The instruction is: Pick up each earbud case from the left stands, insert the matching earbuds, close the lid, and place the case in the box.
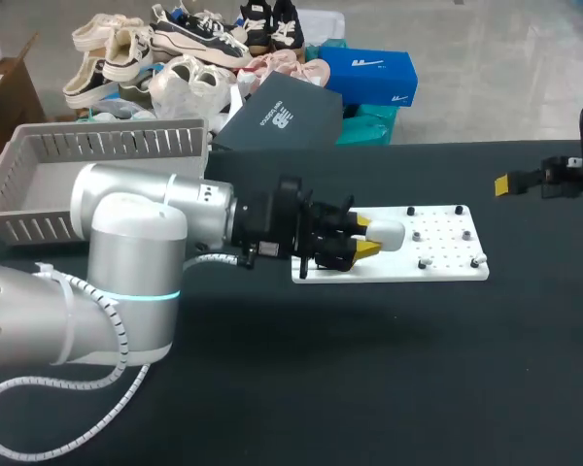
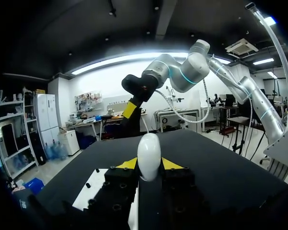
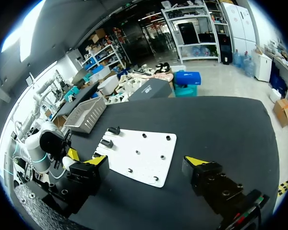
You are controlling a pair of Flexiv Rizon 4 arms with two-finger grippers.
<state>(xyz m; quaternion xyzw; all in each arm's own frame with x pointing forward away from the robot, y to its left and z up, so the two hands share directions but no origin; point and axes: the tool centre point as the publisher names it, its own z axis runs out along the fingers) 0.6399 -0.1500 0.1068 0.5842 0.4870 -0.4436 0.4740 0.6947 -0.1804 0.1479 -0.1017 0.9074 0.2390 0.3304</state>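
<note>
Head view put the white earbud case [image 1: 387, 234] over the middle of the white stand board [image 1: 447, 267], pinched between the yellow tips of the left gripper [image 1: 364, 236], which came in level from 9 o'clock. That low sideways grasp probably suited lifting the case off its stand. Whether it was already clear of the board could not be told. The grey box [image 1: 107, 146], where the case should end up, sat at 10 o'clock from the board. The right gripper [image 1: 544, 180] hung at 2 o'clock near the black table's [image 1: 369, 369] edge, likely kept out of the way until the earbuds were needed.

Left wrist view gave what the overhead angle hid: the case [image 2: 149, 155] stood upright with its lid closed, and both fingers of the left gripper [image 2: 149, 165] were clenched on its sides.

Right wrist view alone showed the right gripper [image 3: 147, 161] with its fingers spread wide and holding nothing. Ahead of them were the board's [image 3: 144, 153] two black stands [image 3: 114, 130].
</note>
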